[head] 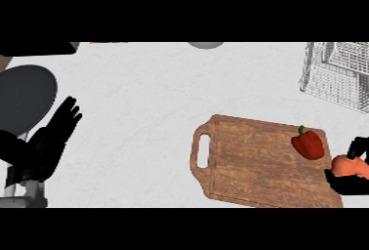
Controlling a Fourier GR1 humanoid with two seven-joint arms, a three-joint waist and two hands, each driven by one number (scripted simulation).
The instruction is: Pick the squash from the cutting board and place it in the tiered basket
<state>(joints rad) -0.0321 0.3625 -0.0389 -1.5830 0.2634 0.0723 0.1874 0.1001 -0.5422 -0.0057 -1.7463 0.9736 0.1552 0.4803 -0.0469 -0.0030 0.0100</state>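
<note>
An orange squash (347, 166) lies at the right edge of the wooden cutting board (252, 166), partly hidden by my right hand (351, 183). That hand's fingers curl round the squash from both sides. A red bell pepper (308, 144) rests on the board just left of the squash and above it. The wire tiered basket (337, 73) stands at the far right of the counter. My left hand (54, 134) rests open at the left, fingers up, far from the board.
A dark round plate (25, 97) sits at the left edge beside my left hand. A grey round object (206, 45) shows at the top edge. White counter stretches between the board and the basket.
</note>
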